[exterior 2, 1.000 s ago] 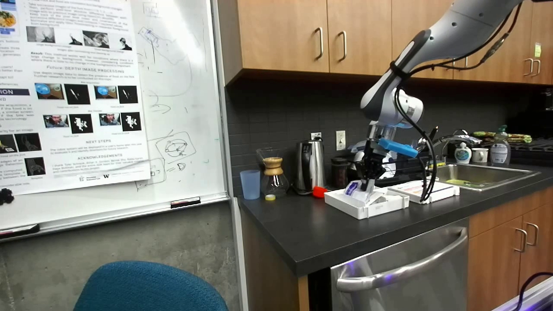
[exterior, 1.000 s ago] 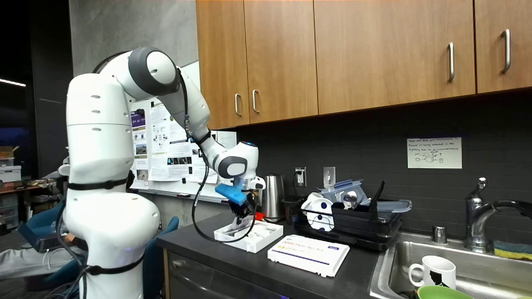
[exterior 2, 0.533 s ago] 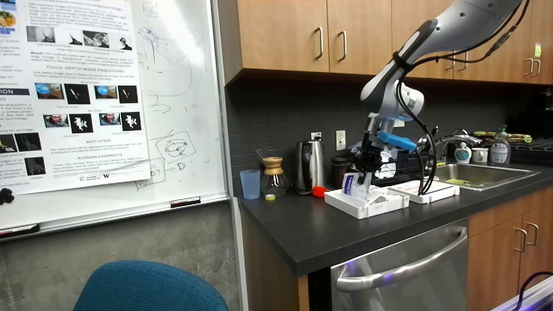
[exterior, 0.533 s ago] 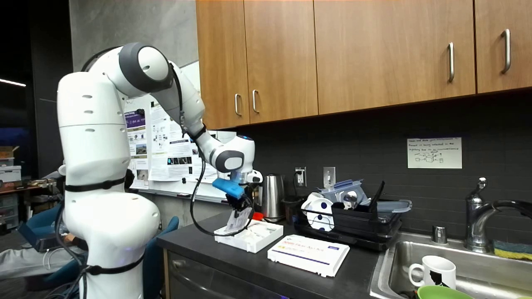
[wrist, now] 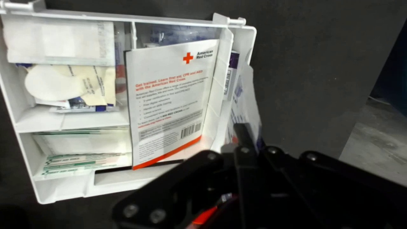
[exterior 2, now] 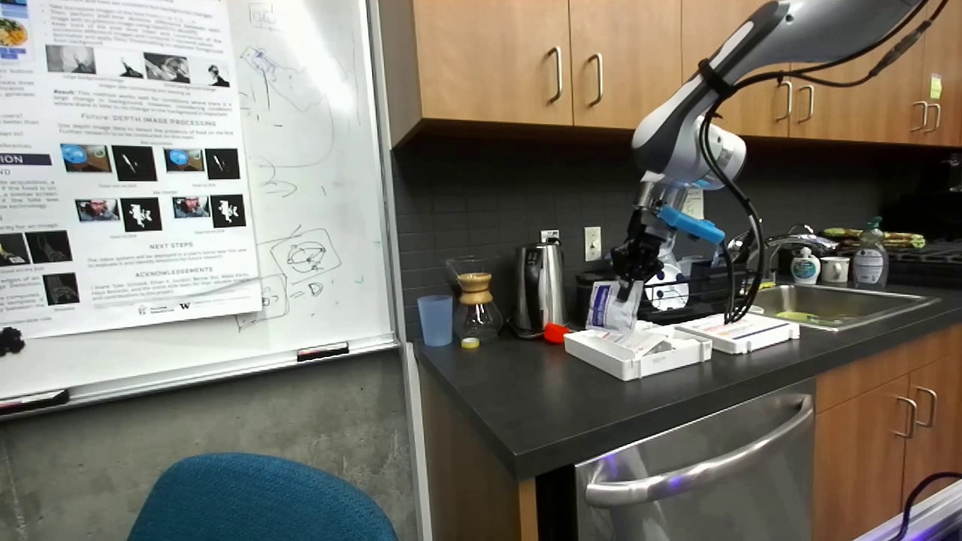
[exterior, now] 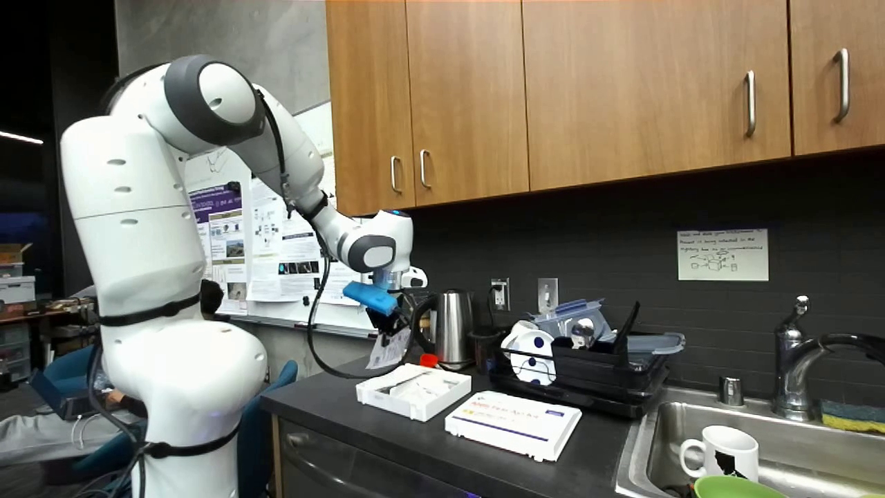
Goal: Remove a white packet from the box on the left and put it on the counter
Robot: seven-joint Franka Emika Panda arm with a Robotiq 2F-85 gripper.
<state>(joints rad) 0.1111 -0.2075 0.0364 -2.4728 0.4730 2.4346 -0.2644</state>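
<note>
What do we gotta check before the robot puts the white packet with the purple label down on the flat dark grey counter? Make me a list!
1. White packet with the purple label gripped by the black end effector: ok.
2. Packet fully past the wall of the shallow white rectangular box: cannot tell; it covers some wall in the wrist view.
3. Box sitting level on the flat dark grey counter: ok.
4. Packet laid on the counter: not ok, it's hanging.
5. Packet apart from the small bright red object: ok in both exterior views.
</note>
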